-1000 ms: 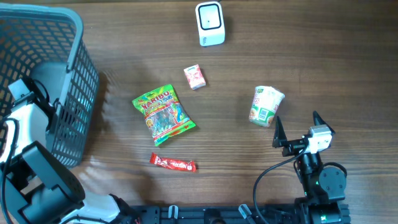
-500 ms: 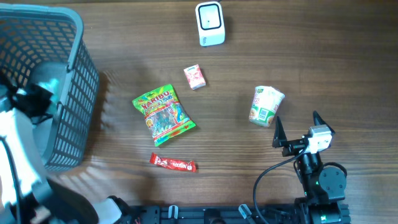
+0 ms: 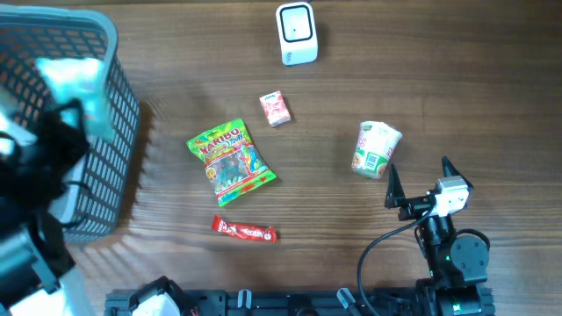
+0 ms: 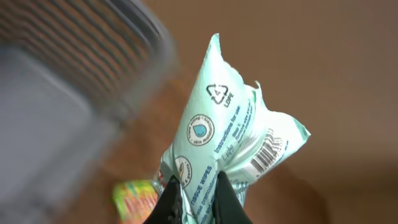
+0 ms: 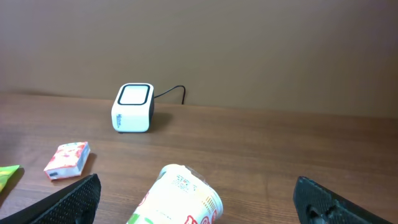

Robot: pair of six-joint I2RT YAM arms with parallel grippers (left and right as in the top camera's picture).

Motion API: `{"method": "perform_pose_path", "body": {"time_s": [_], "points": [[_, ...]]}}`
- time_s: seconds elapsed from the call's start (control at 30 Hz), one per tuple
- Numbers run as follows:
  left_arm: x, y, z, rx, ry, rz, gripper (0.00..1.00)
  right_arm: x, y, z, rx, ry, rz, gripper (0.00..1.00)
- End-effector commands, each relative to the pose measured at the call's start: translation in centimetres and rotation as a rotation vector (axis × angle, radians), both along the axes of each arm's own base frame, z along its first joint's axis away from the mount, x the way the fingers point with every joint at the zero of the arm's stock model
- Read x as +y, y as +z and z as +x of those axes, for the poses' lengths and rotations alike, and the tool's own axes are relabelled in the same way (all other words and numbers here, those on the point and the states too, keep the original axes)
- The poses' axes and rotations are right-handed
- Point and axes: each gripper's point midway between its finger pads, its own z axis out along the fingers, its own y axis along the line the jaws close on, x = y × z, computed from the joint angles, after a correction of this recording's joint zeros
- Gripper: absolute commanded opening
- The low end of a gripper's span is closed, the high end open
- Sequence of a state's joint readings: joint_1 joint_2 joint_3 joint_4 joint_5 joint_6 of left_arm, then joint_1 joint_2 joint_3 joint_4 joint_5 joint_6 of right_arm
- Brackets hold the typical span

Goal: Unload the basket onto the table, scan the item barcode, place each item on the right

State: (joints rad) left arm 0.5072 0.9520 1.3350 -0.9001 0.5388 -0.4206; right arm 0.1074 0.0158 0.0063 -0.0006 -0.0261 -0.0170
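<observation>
- The left gripper (image 4: 193,194) is clenched on the bottom edge of a pack (image 4: 230,137). The pack is a soft, pale green plastic pouch with crimped seams and a puffy middle.
- The pack stands up from the gripper, its printed back facing the wrist camera. A black-and-white barcode (image 4: 266,152) sits near its right edge.
- From overhead the pack is a blurred green patch over the basket (image 3: 118,132) at the far left of the counter (image 3: 457,70).
- The basket is grey plastic mesh with a smooth rolled rim.
- The counter is dark brown wood with a clear grain.
- The scanner (image 3: 296,33) is a white box with rounded corners and sits at the far edge, well apart from the pack.
- A glossy green candy bag (image 3: 230,156) lies flat mid-counter, with a small pink carton (image 3: 275,109) beyond it and a thin red bar (image 3: 244,231) nearer.
- A paper cup (image 3: 376,149) lies on its side.
- The right gripper (image 3: 419,175) is just beside the cup, its black jaws spread wide and holding nothing.
</observation>
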Motion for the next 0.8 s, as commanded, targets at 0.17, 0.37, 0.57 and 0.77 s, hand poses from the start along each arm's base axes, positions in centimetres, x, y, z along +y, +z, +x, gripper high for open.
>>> {"method": "perform_pose_path", "body": {"time_s": [0.17,0.37,0.57,0.77], "points": [[-11.7,-6.7,-0.9,0.268,-0.448,-0.052,0.04,0.0,0.1,0.0,-0.008,0.005,-0.001,1.0],[-18.5,-15.9,-0.6,0.534,-0.673,-0.018,0.04,0.0,0.1,0.0,-0.008,0.005,-0.001,1.0],[-24.7,-24.8,-0.2,0.719,-0.792,-0.005,0.07,0.0,0.1,0.0,-0.008,0.005,-0.001,1.0],[-27.2,-28.8,0.2,0.794,-0.823,-0.015,1.0,0.0,0.1,0.0,-0.008,0.005,-0.001,1.0]]}}
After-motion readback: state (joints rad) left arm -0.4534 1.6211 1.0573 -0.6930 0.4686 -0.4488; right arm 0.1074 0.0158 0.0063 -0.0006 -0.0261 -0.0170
